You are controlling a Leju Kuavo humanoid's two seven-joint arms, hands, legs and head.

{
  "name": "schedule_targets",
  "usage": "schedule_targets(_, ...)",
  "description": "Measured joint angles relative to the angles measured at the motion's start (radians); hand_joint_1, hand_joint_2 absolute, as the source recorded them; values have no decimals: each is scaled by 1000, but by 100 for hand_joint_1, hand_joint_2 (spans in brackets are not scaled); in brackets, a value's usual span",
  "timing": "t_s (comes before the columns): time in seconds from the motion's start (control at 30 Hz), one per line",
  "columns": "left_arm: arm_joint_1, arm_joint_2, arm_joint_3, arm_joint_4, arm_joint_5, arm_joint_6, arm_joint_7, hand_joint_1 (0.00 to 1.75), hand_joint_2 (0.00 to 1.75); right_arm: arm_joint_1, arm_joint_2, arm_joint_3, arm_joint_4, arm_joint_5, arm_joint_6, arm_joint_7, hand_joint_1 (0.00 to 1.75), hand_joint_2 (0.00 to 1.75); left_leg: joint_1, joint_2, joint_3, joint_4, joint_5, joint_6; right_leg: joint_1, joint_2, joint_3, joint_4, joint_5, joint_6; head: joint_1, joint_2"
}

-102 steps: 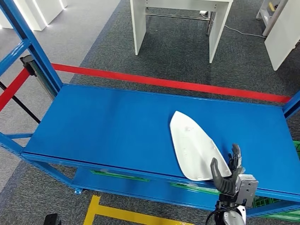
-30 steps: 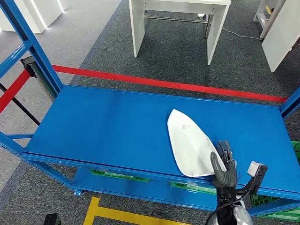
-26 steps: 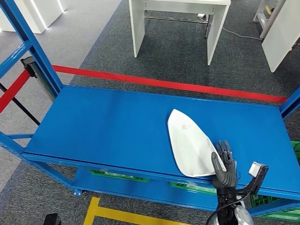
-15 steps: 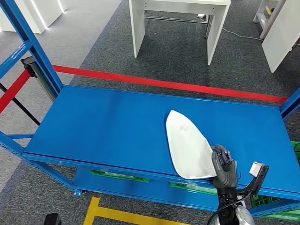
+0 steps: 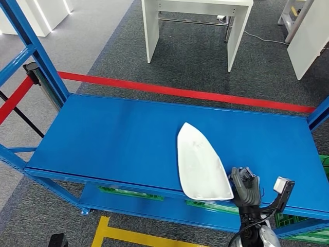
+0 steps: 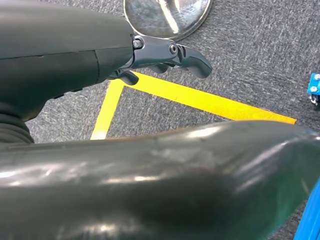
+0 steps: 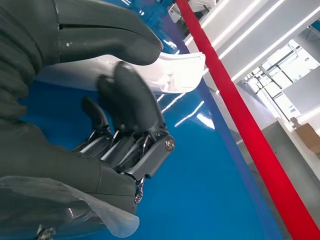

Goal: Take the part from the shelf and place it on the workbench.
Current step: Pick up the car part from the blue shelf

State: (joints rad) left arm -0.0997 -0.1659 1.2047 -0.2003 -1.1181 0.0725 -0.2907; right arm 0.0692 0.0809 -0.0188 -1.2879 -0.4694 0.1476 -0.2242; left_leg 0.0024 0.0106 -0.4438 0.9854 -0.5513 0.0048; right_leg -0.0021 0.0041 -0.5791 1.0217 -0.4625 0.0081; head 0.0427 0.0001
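A white, teardrop-shaped part point(image 5: 200, 163) lies on the blue shelf point(image 5: 116, 139), with its broad end at the front edge. My right hand point(image 5: 244, 186) is at that broad end's right corner, fingers curled in. In the right wrist view the thumb lies over the part's point(image 7: 177, 67) rim and the fingers point(image 7: 128, 107) curl in front of it; the right hand point(image 7: 94, 90) does not grip the part. My left hand point(image 6: 75, 55) hangs over the floor, fingers stretched out and holding nothing.
A white table point(image 5: 194, 20) stands beyond the shelf, behind a red barrier belt point(image 5: 186, 92). Blue uprights point(image 5: 35, 51) frame the shelf's left end. A green crate point(image 5: 324, 164) sits low on the right. Yellow tape point(image 5: 128, 235) marks the floor in front.
My right hand went from spread fingers at the part's corner to fingers curled beside it. The part has shifted left, its pointed end swinging left.
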Motion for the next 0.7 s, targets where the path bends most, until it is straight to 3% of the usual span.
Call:
schedule_targets(0.17,0,0,0,0,3,1,0,0,0,6,0,10,-21,122,-145,-53,0,175,0,0,0,0,0,0,0,-1,0,0,0,0,0,0)
schedule_targets(0.43,2,0,2,0,19,3,-10,0,0,68,0,45,-145,592,-470,-210,0,175,0,0,-3,0,0,0,-1,-1,-1,0,0,0,0,0)
schedule_targets(0.7,1,0,3,0,20,4,-12,0,0,90,0,93,-244,724,-540,-247,0,175,0,-1,-4,0,-1,1,-1,-2,-3,0,-1,1,0,0)
